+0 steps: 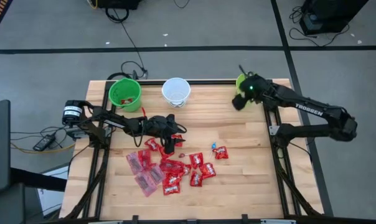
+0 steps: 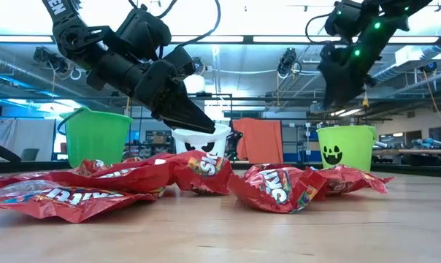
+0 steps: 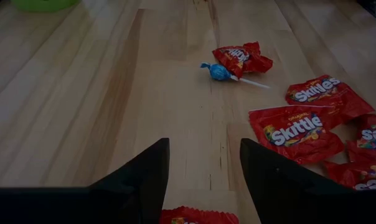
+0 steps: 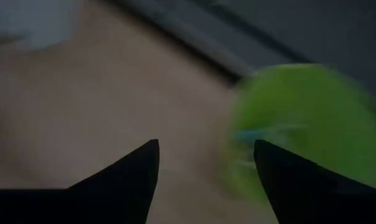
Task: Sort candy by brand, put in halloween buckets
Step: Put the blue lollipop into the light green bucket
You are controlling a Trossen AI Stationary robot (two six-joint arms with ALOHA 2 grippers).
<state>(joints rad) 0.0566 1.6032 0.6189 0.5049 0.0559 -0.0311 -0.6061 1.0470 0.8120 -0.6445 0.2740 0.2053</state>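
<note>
- Candy: shiny red Skittles packets (image 1: 187,171) lie scattered over the near middle of the light wooden table (image 1: 250,186), with larger flat translucent pinkish-red packets (image 1: 143,171) at the left edge of the heap.
- A small blue-wrapped lollipop on a white stick (image 3: 219,72) lies just beside one red packet (image 3: 243,58) at the far right of the heap.
- Three round plastic pails stand along the far edge: a bright green pail (image 1: 125,94) on the left with red packets inside, a white pail (image 1: 175,91) in the middle, and a bright green pail with a dark face mark (image 2: 346,147) at the right corner.
- The left gripper (image 1: 169,144) hangs low over the far edge of the heap, fingers (image 3: 144,180) spread and empty, a red packet just beneath them.
- The right gripper (image 1: 241,102) is raised just beside the face-marked pail, fingers (image 4: 129,177) spread with nothing between them.
</note>
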